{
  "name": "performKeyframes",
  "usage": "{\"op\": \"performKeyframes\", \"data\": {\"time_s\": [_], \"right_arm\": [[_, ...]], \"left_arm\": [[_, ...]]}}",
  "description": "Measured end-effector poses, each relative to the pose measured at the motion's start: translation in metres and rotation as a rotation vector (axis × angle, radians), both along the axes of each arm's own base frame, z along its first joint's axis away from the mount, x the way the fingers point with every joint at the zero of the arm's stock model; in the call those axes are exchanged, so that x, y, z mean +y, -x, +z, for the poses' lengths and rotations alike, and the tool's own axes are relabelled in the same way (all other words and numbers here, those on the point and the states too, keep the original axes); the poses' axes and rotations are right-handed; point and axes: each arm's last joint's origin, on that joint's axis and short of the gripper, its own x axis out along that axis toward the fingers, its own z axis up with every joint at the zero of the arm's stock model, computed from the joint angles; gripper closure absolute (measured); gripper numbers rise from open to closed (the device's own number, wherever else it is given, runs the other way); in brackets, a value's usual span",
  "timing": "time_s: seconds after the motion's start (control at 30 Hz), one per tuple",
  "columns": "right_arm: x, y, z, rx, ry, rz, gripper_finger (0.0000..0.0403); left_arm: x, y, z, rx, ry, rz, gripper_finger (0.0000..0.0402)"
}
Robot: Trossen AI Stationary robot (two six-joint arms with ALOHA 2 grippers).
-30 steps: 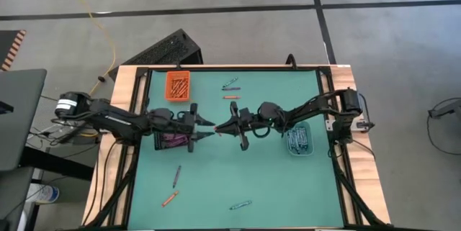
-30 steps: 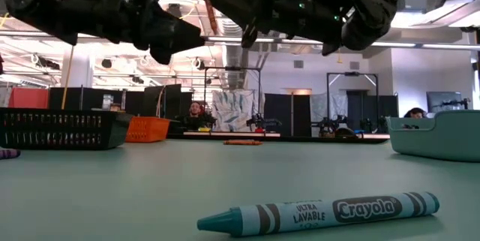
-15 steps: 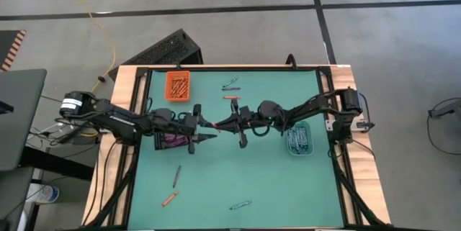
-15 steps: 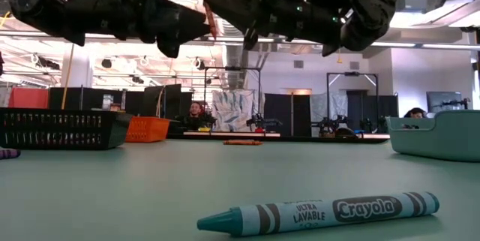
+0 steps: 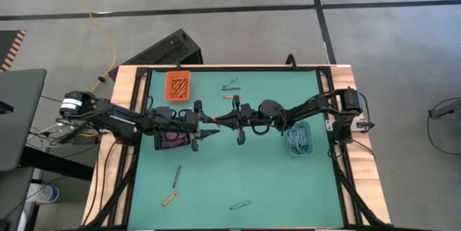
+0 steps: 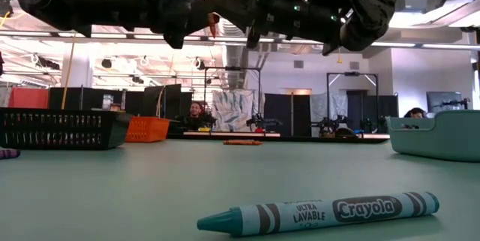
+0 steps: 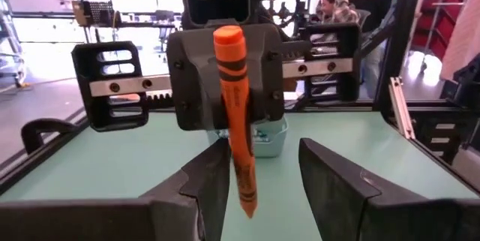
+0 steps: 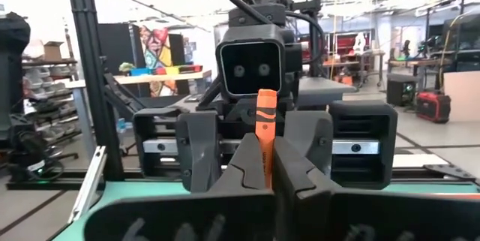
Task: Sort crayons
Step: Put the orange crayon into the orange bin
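Orange crayon hangs above mid-worktop, pinched in the clenched right claw, between the left claw's spread fingers. Release before those close, and it would likely drop.

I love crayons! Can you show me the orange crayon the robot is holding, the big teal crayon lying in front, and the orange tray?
orange crayon (image 7: 234, 113), left wrist view, middle of its wrapper.
teal crayon (image 6: 322, 212), low view, on its label.
orange tray (image 5: 178, 85), high view, on its rim.
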Motion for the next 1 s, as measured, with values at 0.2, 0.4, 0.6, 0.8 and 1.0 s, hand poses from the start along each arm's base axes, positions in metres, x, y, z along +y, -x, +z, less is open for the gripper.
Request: {"op": "performKeyframes", "data": {"time_s": [0.2, 0.4, 0.6, 0.8, 1.0], "right_arm": [[0.004, 0.0, 0.0, -0.005, 0.009, -0.025, 0.04], [0.002, 0.0, 0.0, -0.007, 0.018, -0.04, 0.04], [0.002, 0.0, -0.001, 0.009, 0.053, -0.047, 0.0383], [-0.009, 0.0, -0.002, 0.022, 0.043, -0.074, 0.0301], [-0.027, 0.01, 0.001, 0.232, 0.011, -0.116, 0.022]], "left_arm": [[0.001, -0.001, 0.0, 0.007, -0.001, 0.036, 0.0262], [0.002, -0.001, -0.001, 0.014, 0.003, 0.063, 0.0354], [0.002, -0.001, -0.003, 0.038, 0.008, 0.062, 0.0388], [0.013, 0.005, -0.005, 0.136, 0.029, 0.105, 0.0391], [0.04, 0.035, 0.011, 0.384, 0.037, 0.304, 0.0392]]}}
